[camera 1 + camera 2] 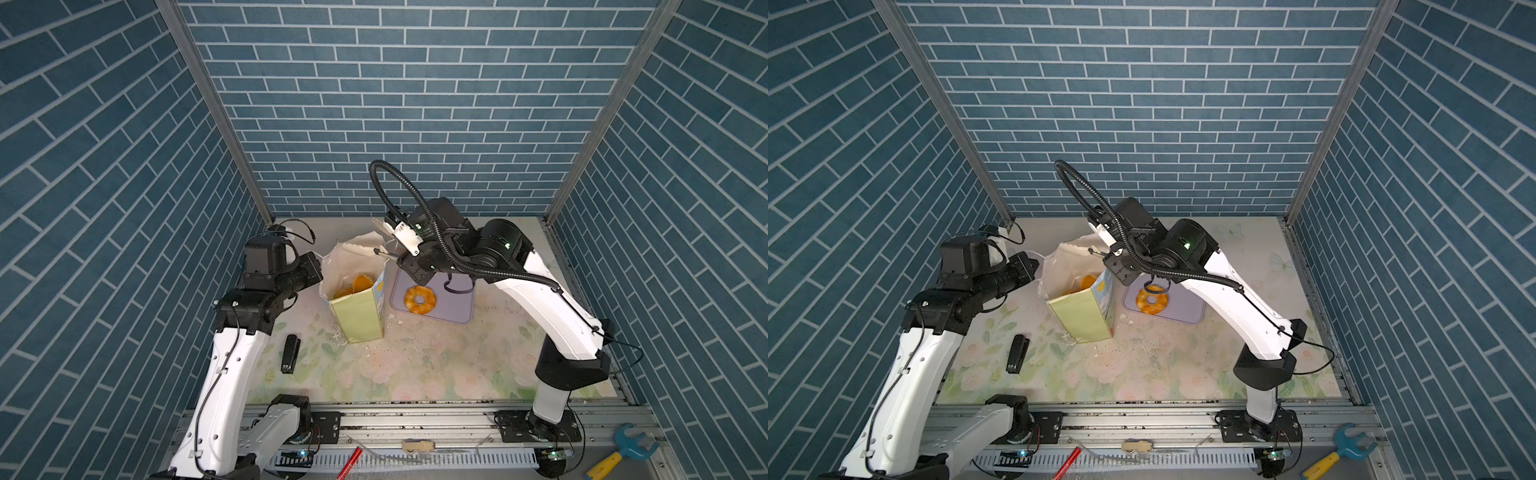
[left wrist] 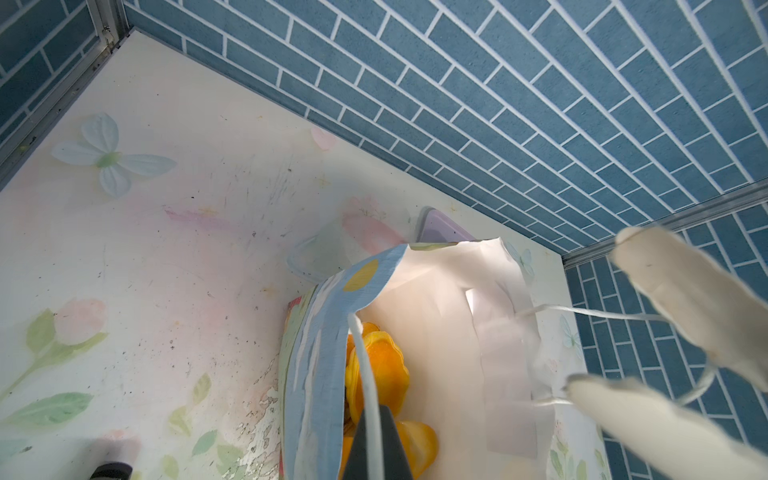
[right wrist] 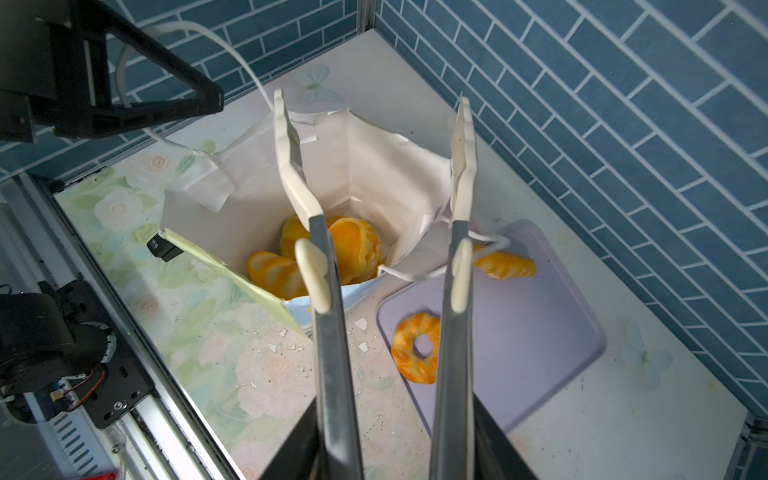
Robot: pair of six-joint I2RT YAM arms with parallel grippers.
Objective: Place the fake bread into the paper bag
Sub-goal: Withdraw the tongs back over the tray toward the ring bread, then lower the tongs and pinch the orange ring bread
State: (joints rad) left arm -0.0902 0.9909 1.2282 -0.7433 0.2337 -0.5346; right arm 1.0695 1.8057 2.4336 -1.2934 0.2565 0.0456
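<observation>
The left claw (image 2: 374,440) pinched a cord handle (image 2: 365,374) of the paper bag (image 1: 357,320). The right claw (image 3: 371,99) hung spread and empty above its mouth, with fake bread (image 3: 357,249) inside.

Lilac tray (image 1: 455,309), black stapler (image 1: 290,354), toy wrench (image 1: 627,451)

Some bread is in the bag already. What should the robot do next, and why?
Probably move the right gripper over to the doughnut on the tray and lower onto it. Its fingers are open and empty above the bag, while the doughnut and a loaf are not yet inside.
</observation>
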